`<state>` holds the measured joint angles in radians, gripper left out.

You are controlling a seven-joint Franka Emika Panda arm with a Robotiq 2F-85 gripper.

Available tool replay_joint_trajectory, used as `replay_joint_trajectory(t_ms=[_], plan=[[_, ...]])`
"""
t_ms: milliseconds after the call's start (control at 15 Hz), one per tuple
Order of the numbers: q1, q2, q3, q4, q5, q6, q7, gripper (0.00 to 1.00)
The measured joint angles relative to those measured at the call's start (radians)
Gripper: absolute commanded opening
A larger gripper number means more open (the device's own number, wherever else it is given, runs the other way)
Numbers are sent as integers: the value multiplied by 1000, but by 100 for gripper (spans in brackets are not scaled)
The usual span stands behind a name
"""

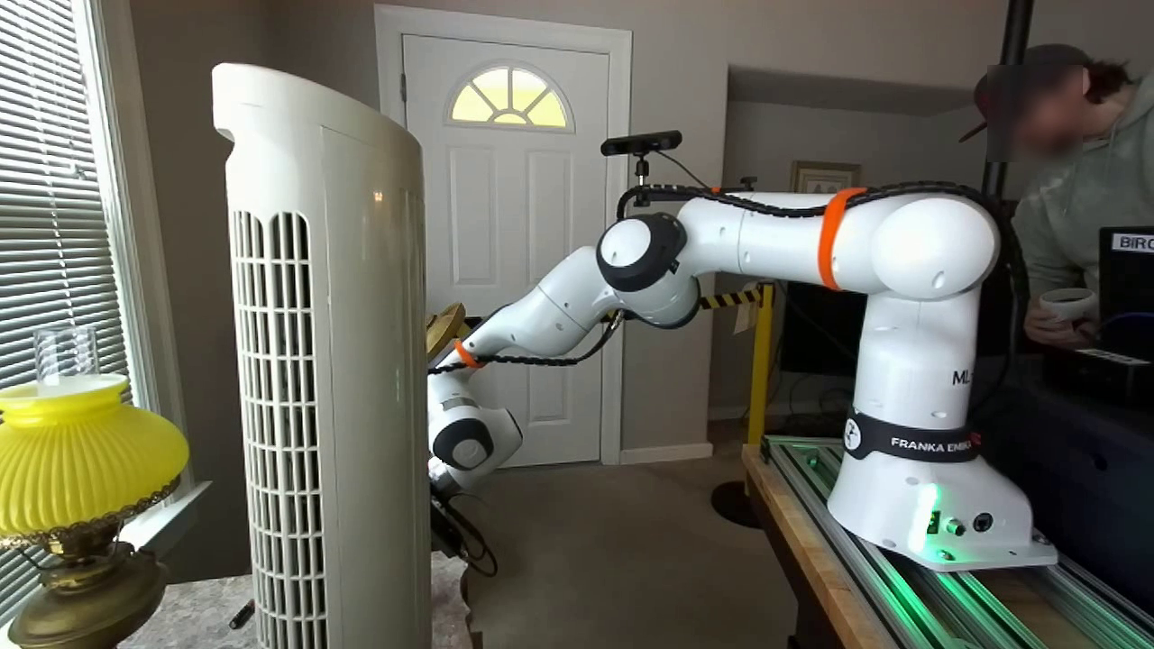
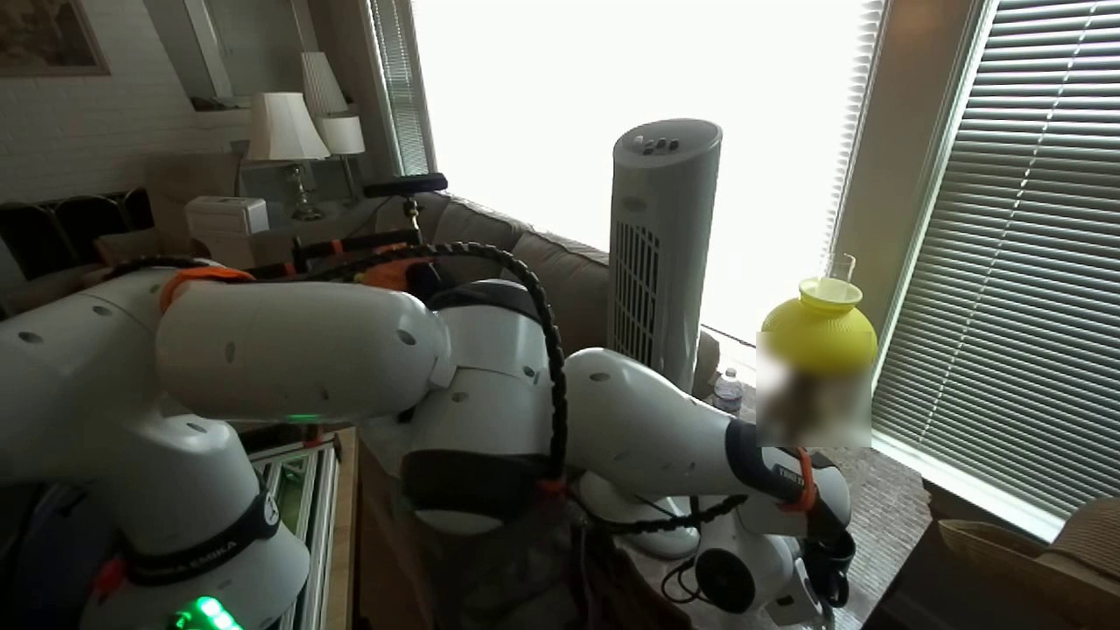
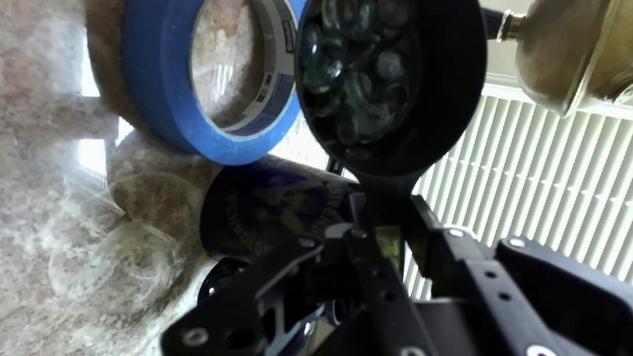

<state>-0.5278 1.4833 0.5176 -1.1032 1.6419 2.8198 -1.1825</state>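
Observation:
In the wrist view my gripper [image 3: 388, 210] is shut on the short handle of a black scoop [image 3: 452, 94]. Its round bowl holds several clear glass pebbles [image 3: 356, 84]; how far it is tilted I cannot tell. Beside the fingers is a dark blue mug [image 3: 282, 202] with printed lettering, close to the left finger. A roll of blue tape [image 3: 165, 74] sits past the mug, by the bowl. Some clear round thing [image 3: 133, 267] rests on the mottled tabletop [image 3: 39, 198]. The tower fan hides most of the gripper in an exterior view.
A tall tower fan [image 1: 374, 361] stands on the table in both exterior views. Near the window are a yellow-shaded oil lamp [image 1: 90, 460] and a water bottle [image 2: 728, 389]. The lamp's brass base [image 3: 568, 54] shows beyond the scoop. A person [image 1: 1073, 180] stands behind the robot's base.

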Motion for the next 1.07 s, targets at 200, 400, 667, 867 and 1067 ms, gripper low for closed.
replay_joint_trajectory(t_ms=[200,400,667,867,1067], plan=[[21,0,-30,11,32,-15,-3,23],[35,1,-42,11,32,-16,11,6],[34,0,-41,12,32,-17,-1,6],[27,0,-35,20,45,-25,-38,6],[14,0,-26,22,60,-58,-83,6]])
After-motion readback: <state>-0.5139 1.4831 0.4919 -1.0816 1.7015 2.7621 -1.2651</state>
